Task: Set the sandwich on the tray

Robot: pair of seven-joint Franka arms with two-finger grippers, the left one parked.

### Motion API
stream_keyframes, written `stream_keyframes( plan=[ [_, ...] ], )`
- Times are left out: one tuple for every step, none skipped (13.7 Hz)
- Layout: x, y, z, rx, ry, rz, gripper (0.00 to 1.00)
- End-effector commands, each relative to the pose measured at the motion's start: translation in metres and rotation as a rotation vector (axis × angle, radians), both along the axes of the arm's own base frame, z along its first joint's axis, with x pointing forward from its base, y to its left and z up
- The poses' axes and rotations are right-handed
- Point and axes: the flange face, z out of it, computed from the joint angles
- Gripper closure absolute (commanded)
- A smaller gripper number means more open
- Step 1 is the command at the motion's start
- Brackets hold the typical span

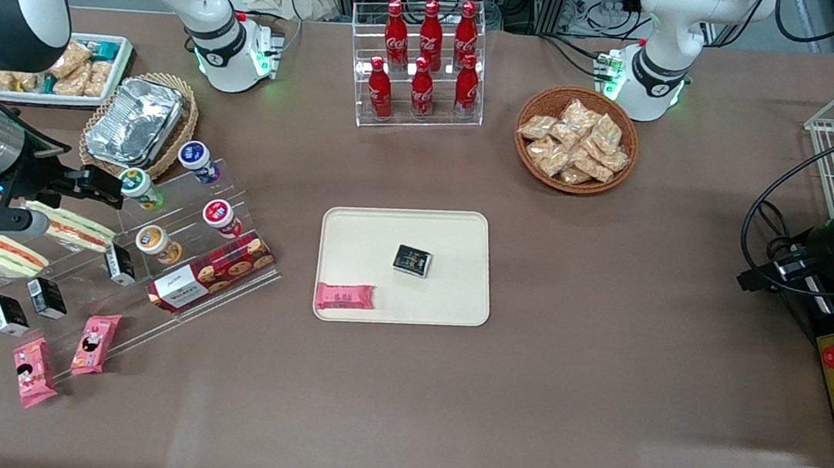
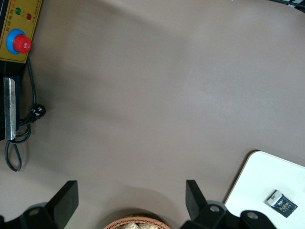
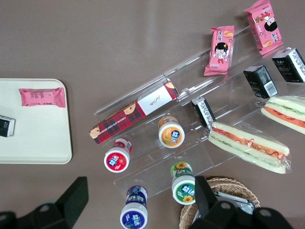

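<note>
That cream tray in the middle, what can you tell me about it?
The tray is a flat cream rectangle with rounded corners and a low rim, apparently plastic, lying level on the brown table. On it sit a small black packet and a pink snack bar near one corner. No sandwich is on it. The gripper, open, is toward the working arm's end of the table.

The brown table (image 1: 565, 374) carries the cream tray (image 1: 449, 299), a wicker basket (image 1: 576, 138) and a cola rack (image 1: 419, 64).
</note>
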Motion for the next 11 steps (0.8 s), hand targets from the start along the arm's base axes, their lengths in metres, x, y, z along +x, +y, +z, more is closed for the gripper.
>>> stream_keyframes(
  plan=[
    [-0.0024, 0.0005, 0.0008, -0.006, 0.014, -0.008, 0.01],
    [-0.0024, 0.0013, 0.0015, -0.007, 0.013, -0.004, 0.01],
    [-0.0023, 0.0004, 0.0015, -0.007, 0.013, -0.006, 0.01],
    [-0.0022, 0.0003, 0.0029, -0.008, 0.010, -0.006, 0.01],
    [-0.0019, -0.0006, 0.0030, -0.008, 0.008, -0.007, 0.01],
    [-0.0016, -0.0033, 0.0032, -0.008, 0.006, -0.012, 0.01],
    [-0.0011, -0.0032, 0.0024, -0.009, 0.006, -0.012, 0.01],
    [-0.0010, -0.0034, 0.0024, -0.010, 0.006, -0.010, 0.01],
    [-0.0010, -0.0034, 0.0024, -0.010, 0.006, -0.009, 0.01],
    [-0.0009, -0.0058, 0.0024, -0.008, 0.006, -0.009, 0.01],
    [-0.0005, -0.0067, 0.0016, -0.008, 0.008, -0.006, 0.01]
  ],
)
